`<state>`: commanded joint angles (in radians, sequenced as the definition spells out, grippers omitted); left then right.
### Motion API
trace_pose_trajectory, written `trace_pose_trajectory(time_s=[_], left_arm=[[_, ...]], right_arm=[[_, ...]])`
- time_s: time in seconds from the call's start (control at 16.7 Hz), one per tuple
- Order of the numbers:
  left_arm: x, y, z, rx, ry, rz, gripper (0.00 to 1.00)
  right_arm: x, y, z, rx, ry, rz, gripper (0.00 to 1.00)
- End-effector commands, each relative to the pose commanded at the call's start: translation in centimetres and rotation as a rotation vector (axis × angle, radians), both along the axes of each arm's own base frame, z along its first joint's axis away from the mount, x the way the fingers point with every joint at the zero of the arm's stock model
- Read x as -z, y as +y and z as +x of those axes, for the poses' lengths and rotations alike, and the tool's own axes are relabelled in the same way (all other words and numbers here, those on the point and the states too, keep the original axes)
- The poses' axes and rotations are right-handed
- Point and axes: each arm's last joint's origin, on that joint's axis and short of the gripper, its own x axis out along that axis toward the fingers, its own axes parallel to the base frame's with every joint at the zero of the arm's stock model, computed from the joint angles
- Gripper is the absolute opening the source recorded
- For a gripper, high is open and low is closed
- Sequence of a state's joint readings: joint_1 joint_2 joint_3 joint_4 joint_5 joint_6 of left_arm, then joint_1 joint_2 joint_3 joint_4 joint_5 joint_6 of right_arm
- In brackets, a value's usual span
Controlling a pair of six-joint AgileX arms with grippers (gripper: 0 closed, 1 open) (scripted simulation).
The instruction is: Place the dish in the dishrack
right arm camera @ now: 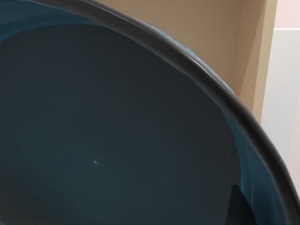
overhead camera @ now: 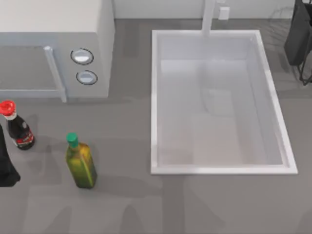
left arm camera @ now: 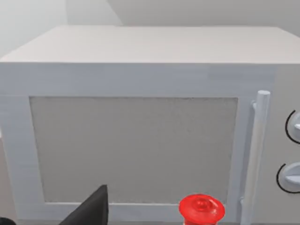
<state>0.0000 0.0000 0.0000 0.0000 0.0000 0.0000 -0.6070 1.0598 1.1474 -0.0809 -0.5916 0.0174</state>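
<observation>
The dish [right arm camera: 117, 131] sits right up against the right wrist camera, out of the top view, with the dishrack [overhead camera: 280, 22] at the surface's far right corner. The left gripper is empty, and the right one seems to be holding the dish. My guess: a tilted rim could snag the wires and slide into the sink [overhead camera: 219, 168]. The left arm [overhead camera: 7, 165] is parked by the soy bottle [overhead camera: 17, 126], oil bottle [overhead camera: 80, 163] and microwave [overhead camera: 53, 48].

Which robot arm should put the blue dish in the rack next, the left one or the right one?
Probably the right one. The rack's thin wires are at the table's far right edge, and the dish is right up against the right arm's wrist camera. The left arm is way over by the microwave and bottles.
</observation>
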Motion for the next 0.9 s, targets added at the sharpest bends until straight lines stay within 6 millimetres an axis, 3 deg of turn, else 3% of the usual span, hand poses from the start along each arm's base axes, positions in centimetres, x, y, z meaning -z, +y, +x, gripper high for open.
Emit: trace_pose_trajectory(time_s=[0.24, 0.54, 0.72, 0.9], left_arm=[[0.0, 0.0, 0.0, 0.0, 0.0, 0.0, 1.0], [0.0, 0.0, 0.0, 0.0, 0.0, 0.0, 1.0], [0.0, 0.0, 0.0, 0.0, 0.0, 0.0, 1.0], [0.0, 0.0, 0.0, 0.0, 0.0, 0.0, 1.0]], right_arm=[[3.7, -2.1, 6.1, 0.005, 0.007, 0.003, 0.0], [11.7, -2.2, 13.9, 0.005, -0.013, -0.008, 0.0], [16.2, -0.7, 16.7, 0.003, -0.015, -0.007, 0.0], [19.0, 0.5, 17.8, 0.003, -0.004, -0.003, 0.0]])
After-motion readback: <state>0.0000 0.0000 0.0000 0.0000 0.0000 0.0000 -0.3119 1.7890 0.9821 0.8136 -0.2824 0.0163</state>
